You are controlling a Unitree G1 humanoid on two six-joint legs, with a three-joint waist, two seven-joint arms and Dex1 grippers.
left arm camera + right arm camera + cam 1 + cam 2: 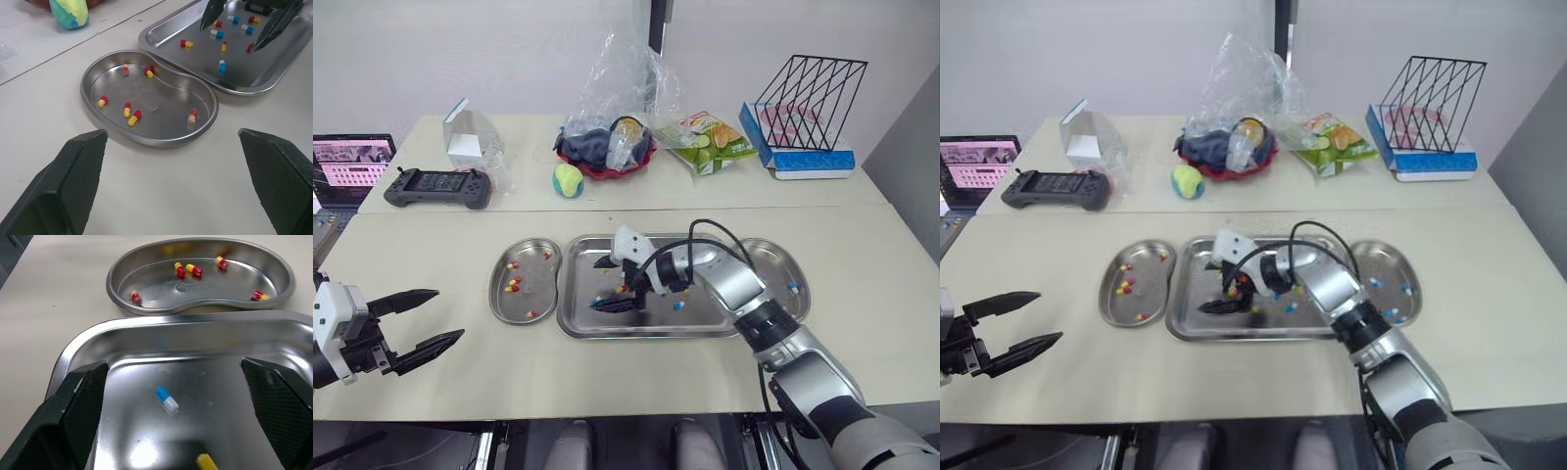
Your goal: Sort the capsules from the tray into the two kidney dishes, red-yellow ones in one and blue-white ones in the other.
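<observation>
Your right hand (607, 284) hangs open over the blue capsule (167, 399) in the tray (636, 331); close off-centre and it skids away.

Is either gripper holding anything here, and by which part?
Nothing is held. The right gripper is open over the tray, a blue-white capsule lying loose on it; the left gripper is open, empty.

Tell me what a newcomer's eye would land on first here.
The robot's open right hand is poised over the rectangular steel tray at the table's centre, with a blue-white capsule lying on the tray just ahead of it. Left of the tray, the steel kidney dish holds red-yellow capsules, and the open left hand hangs near the table's front left edge.
</observation>
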